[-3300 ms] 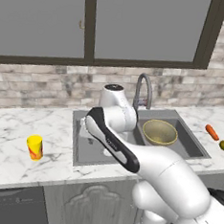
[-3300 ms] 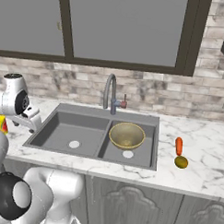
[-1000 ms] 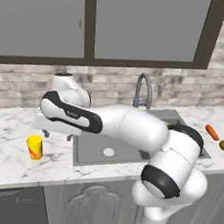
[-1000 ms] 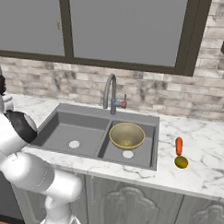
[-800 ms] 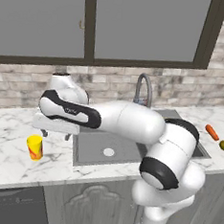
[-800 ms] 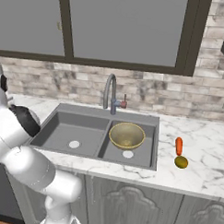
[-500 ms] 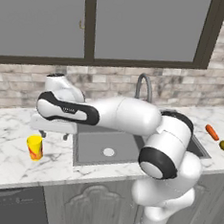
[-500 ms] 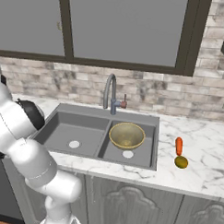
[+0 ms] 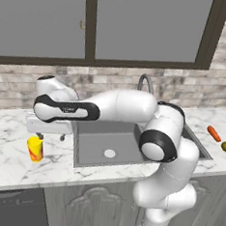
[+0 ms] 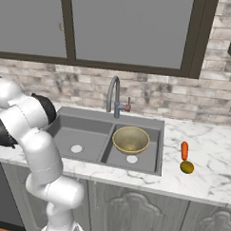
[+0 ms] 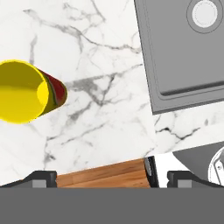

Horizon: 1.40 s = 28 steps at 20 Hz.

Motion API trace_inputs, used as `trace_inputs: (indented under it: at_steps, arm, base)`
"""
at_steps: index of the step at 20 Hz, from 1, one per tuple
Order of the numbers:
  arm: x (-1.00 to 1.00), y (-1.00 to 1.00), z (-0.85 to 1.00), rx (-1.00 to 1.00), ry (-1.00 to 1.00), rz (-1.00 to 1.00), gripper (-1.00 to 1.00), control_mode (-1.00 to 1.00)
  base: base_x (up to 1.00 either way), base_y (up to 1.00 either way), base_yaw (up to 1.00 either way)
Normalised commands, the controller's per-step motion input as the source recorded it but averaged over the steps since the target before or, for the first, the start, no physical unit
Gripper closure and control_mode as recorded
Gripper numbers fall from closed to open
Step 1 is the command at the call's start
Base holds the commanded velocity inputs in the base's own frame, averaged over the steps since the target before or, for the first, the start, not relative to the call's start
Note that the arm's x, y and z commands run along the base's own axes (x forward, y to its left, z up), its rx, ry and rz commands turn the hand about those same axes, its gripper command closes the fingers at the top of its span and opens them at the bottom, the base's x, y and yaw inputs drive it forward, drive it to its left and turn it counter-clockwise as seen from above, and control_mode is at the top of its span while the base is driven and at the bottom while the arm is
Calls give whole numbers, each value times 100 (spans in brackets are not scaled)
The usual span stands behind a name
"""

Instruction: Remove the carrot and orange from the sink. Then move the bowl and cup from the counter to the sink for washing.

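Note:
The yellow cup (image 9: pixel 34 148) with its red swirl stands on the white marble counter (image 9: pixel 9 159), left of the sink (image 9: pixel 94 149). My gripper (image 9: pixel 51 137) hangs open just above and right of the cup, with nothing between its fingers. In the hand view the cup (image 11: pixel 26 92) sits at the upper left, off to the side of the gripper (image 11: pixel 111 179). The tan bowl (image 10: pixel 130 138) rests in the right basin of the sink (image 10: pixel 83 130). The carrot (image 10: pixel 184 150) and the olive orange (image 10: pixel 186 166) lie on the counter to the right of the sink.
The arched grey faucet (image 10: pixel 112 91) rises behind the sink. A brick wall and dark window back the counter. The left basin (image 11: pixel 183 48) holds just its drain. The counter's front edge runs close below the cup, over a dishwasher (image 9: pixel 9 207).
The arm has swung left from over the sink to above the counter by the cup. In the last second the hand has edged closer to the cup. The bowl, carrot and orange have stayed put.

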Motion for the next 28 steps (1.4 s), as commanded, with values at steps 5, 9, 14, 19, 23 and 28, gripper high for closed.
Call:
trace_inputs:
  at_steps: [5, 9, 14, 19, 23, 28]
  arm:
    - [18, 13, -9, -3, 0, 0, -100, -100]
    - [17, 13, -11, -1, 0, 0, -100, -100]
    - [15, 10, -15, 0, 1, 0, -100, -100]
    - [13, 5, -18, 0, 3, 0, -100, -100]
    - [16, 2, -18, 0, 3, 0, -100, -100]
    - [16, 0, -17, 0, 2, 0, -100, -100]
  base:
    - [0, 0, 0]
    - [0, 0, 0]
    - [0, 0, 0]
    - [0, 0, 0]
    - [0, 0, 0]
    - [0, 0, 0]
